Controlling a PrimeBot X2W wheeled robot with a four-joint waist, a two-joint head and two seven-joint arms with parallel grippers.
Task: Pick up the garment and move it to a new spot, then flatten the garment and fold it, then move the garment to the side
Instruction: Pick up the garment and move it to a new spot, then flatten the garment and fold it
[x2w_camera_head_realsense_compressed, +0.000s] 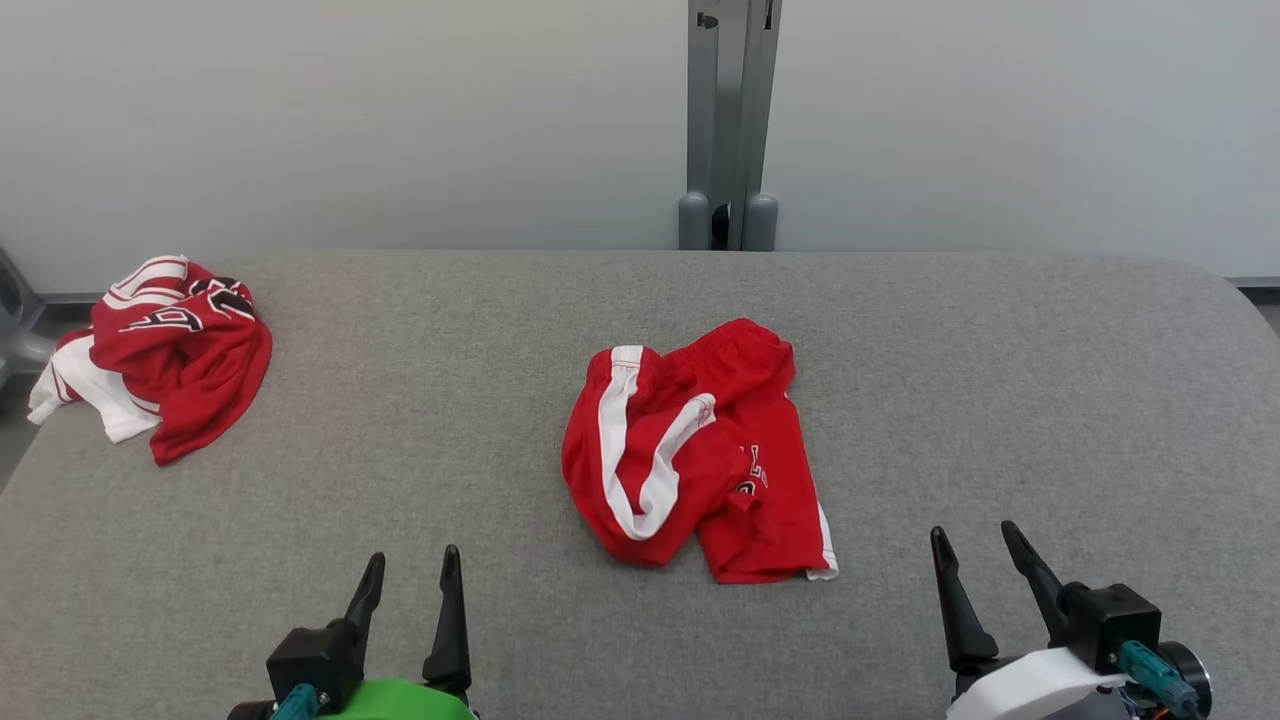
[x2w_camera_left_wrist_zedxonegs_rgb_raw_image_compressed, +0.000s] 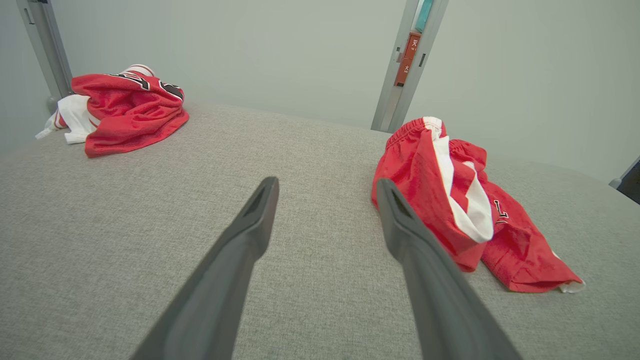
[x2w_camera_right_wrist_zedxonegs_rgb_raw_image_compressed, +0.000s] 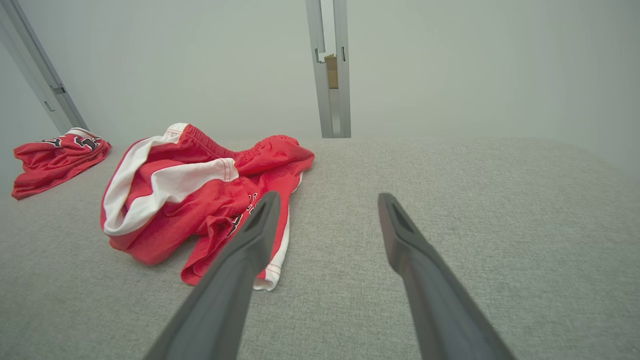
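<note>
Red shorts (x2w_camera_head_realsense_compressed: 690, 450) with white stripes lie crumpled at middle of grey fabric worktop (x2w_camera_head_realsense_compressed: 1000, 400). My left pincer (x2w_camera_head_realsense_compressed: 414, 555) at near edge, jaws apart, holding nothing, clear of shorts. My right pincer (x2w_camera_head_realsense_compressed: 972, 530) likewise apart, empty, near shorts' lower right hem without touching. Red-and-white jersey (x2w_camera_head_realsense_compressed: 170, 350) bunched at far left corner, well apart from shorts.

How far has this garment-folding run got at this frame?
Done: nothing clearly; the red shorts lie crumpled on the grey table, and whether they were already relocated can't be told. In hand: nothing; left gripper and right gripper stand open, clear of the cloth. Left: flattening, folding, moving aside. A second red garment sits bunched at the far left.
</note>
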